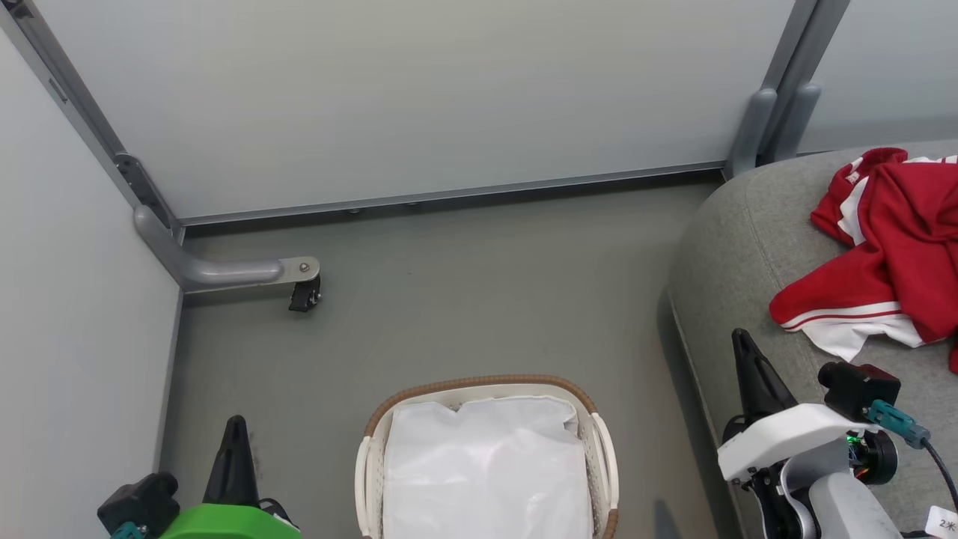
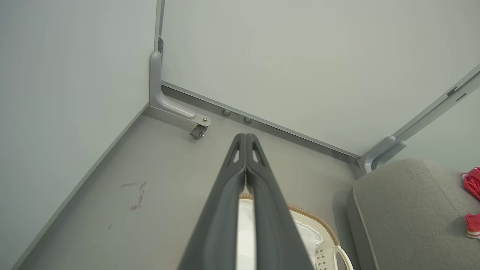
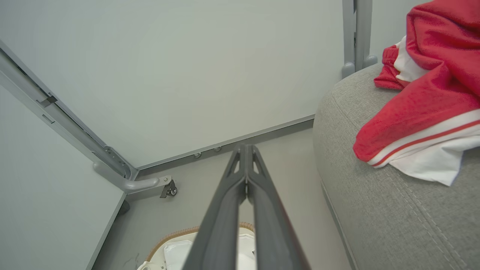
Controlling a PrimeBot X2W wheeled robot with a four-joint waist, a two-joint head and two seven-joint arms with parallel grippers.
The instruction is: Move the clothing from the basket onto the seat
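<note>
The clothing [image 1: 898,247] was bright red with white stripes and white panels, set against the plain grey fabric of the seat [image 1: 741,247]. The basket [image 1: 479,382] was white with a brown woven rim, its lining cloth [image 1: 486,471] plain white. The floor [image 1: 449,314] was a dull grey.

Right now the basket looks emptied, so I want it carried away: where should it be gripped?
Grip the basket by its white loop handle on the robot's left, the left pincer opening and descending from above: the loop stands off the wall, seemingly leaving a gap for one finger.
</note>
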